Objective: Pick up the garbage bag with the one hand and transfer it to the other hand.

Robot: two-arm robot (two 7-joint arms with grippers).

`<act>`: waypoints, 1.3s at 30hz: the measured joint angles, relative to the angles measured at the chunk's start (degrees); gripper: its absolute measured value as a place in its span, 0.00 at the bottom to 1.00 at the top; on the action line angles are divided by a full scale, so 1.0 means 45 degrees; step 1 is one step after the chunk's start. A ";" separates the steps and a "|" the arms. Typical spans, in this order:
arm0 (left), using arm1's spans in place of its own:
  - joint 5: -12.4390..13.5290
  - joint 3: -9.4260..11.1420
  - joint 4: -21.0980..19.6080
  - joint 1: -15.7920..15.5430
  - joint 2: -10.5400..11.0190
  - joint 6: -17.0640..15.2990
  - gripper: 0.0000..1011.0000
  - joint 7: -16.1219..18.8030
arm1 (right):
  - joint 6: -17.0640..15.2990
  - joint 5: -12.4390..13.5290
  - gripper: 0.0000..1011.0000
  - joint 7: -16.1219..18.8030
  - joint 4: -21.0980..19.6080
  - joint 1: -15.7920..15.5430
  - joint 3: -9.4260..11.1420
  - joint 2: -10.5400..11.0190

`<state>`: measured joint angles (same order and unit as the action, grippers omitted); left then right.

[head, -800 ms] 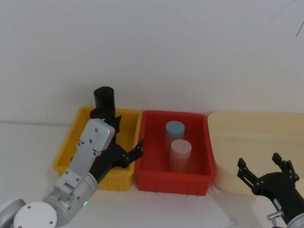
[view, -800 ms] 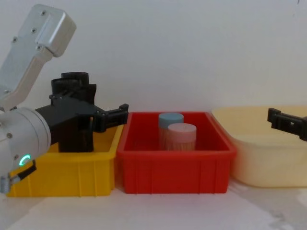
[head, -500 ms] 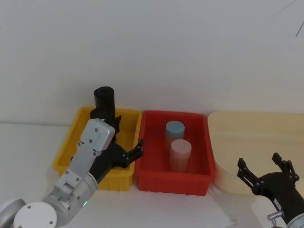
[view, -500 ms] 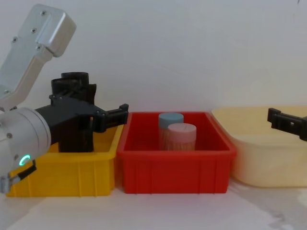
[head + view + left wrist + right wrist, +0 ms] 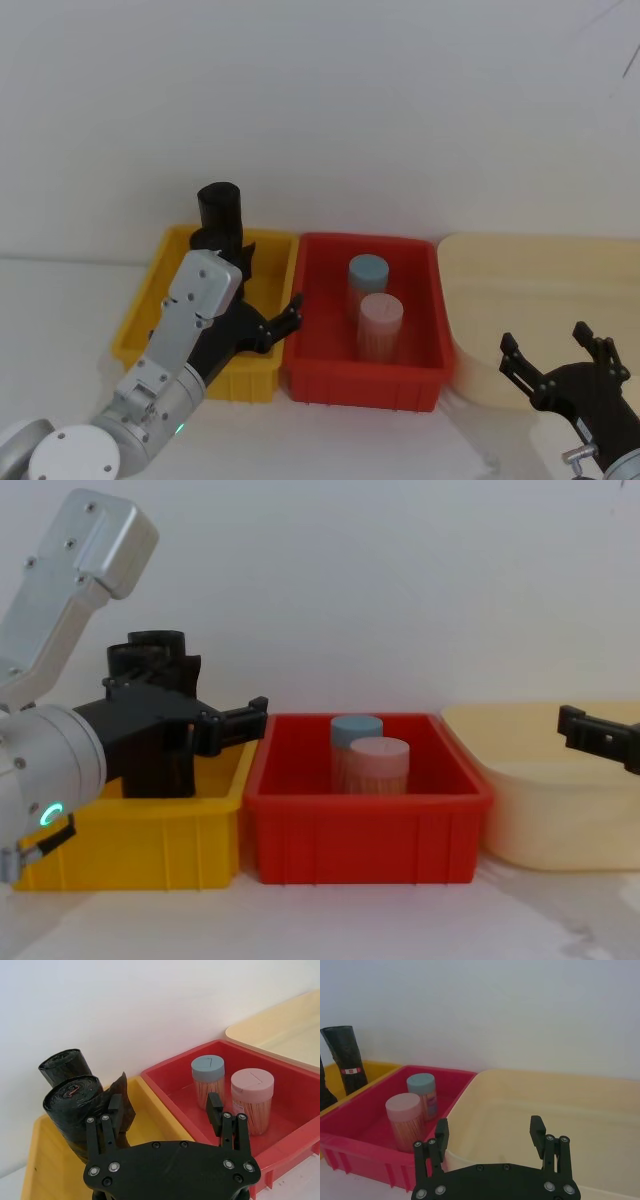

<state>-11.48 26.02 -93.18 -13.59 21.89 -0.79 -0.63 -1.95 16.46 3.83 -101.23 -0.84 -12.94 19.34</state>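
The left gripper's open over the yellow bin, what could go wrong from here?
The garbage bag sits beside the left gripper's open fingers, not between them; closing may pinch only its flap.
A second black roll stands right behind it and could get knocked.
One finger hangs near the red bin and might catch its wall.
The right gripper hangs over the cream tub.
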 joint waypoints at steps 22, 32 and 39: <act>0.0000 0.0000 0.0000 0.0000 0.0001 0.0000 0.99 0.0000 | -0.0194 0.0322 0.99 0.0602 -0.0586 -0.0710 0.0461 0.0585; 0.0000 0.0000 0.0000 0.0000 0.0001 0.0000 0.99 0.0000 | -0.0300 0.0455 0.99 0.1498 -0.1111 -0.1078 0.0539 0.1190; 0.0000 0.0000 0.0000 0.0000 0.0000 0.0000 0.99 0.0001 | -0.0321 0.0425 0.99 0.2271 -0.1262 -0.0838 0.0237 0.1446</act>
<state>-11.48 26.02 -93.18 -13.59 21.89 -0.79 -0.62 -3.40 18.37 14.04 -106.90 -4.61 -11.87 25.84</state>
